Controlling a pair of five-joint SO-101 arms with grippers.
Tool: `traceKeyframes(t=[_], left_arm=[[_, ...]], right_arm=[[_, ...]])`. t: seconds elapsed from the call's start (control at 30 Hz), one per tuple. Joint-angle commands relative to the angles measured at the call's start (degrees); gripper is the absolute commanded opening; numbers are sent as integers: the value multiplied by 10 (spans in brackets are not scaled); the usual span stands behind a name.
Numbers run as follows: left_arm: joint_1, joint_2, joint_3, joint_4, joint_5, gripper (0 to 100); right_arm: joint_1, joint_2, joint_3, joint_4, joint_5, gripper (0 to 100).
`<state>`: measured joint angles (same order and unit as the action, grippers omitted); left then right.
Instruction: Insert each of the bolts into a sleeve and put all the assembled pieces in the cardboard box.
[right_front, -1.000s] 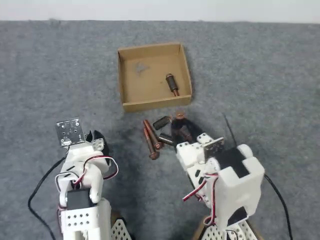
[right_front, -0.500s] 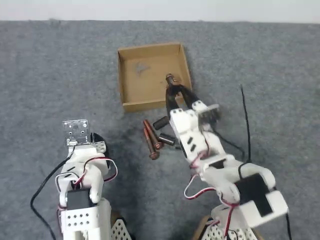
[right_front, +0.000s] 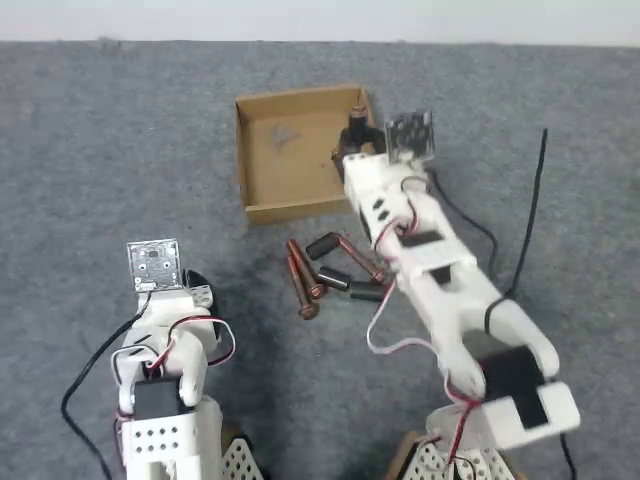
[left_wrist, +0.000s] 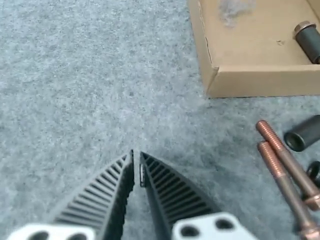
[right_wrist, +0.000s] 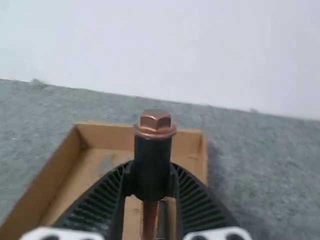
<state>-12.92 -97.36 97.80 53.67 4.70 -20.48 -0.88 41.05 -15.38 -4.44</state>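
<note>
My right gripper (right_front: 357, 128) hangs over the right side of the cardboard box (right_front: 290, 150), shut on an assembled piece (right_wrist: 151, 150), a black sleeve with a copper bolt through it, held upright with the hex head up. Another assembled piece (left_wrist: 307, 42) lies inside the box. On the carpet in front of the box lie two copper bolts (right_front: 300, 280) side by side, a third bolt (right_front: 362, 258), and black sleeves (right_front: 322, 245) (right_front: 334, 279). My left gripper (left_wrist: 136, 156) is shut with nothing in it, low over the carpet left of the bolts.
Grey carpet (right_front: 120, 150) covers the table, bare to the left and far right of the box. A pale wall (right_wrist: 160, 45) rises behind the box. A black cable (right_front: 530, 210) trails beside the right arm.
The right arm has carried the bolt-and-sleeve piece from the pile forward and up over the box. The left arm shifted only slightly.
</note>
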Motion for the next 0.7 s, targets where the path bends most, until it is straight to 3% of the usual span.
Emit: traceKeyframes(t=[0.0, 0.53, 0.67], left_arm=[[1, -11, -9, 4, -4, 21], [1, -11, -9, 4, -4, 21], [1, -11, -9, 4, -4, 21]], right_arm=[[29, 18, -112, 73, 11, 6], [23, 147, -367, 370, 13, 6], [11, 193, -433, 462, 77, 6]])
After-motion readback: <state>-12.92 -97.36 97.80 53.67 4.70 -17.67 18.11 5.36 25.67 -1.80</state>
